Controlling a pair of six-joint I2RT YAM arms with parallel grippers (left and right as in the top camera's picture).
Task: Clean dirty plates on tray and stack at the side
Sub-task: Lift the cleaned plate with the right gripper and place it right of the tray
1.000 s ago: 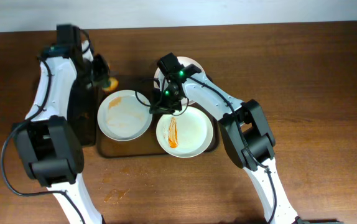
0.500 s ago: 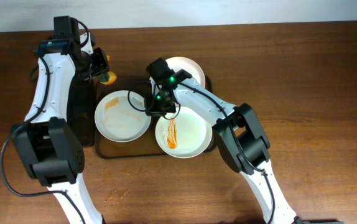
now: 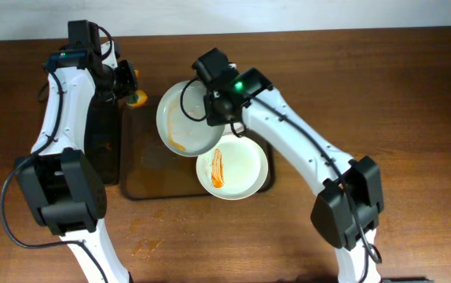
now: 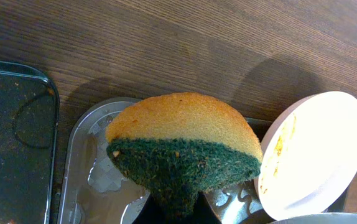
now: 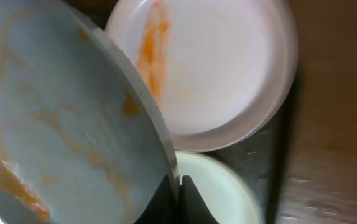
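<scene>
The right fingers (image 5: 194, 210) pinch the smeared plate (image 3: 188, 118) by its rim; hold it tilted and firm for the sponge (image 4: 181, 146) clamped in the left fingers (image 4: 169, 214).

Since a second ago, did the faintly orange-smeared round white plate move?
Yes. The plate shifted right and toward the dark tray's far edge, in the right gripper.

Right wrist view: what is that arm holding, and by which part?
The right gripper holds a sauce-smeared plate, its fingers pinching the rim.
</scene>
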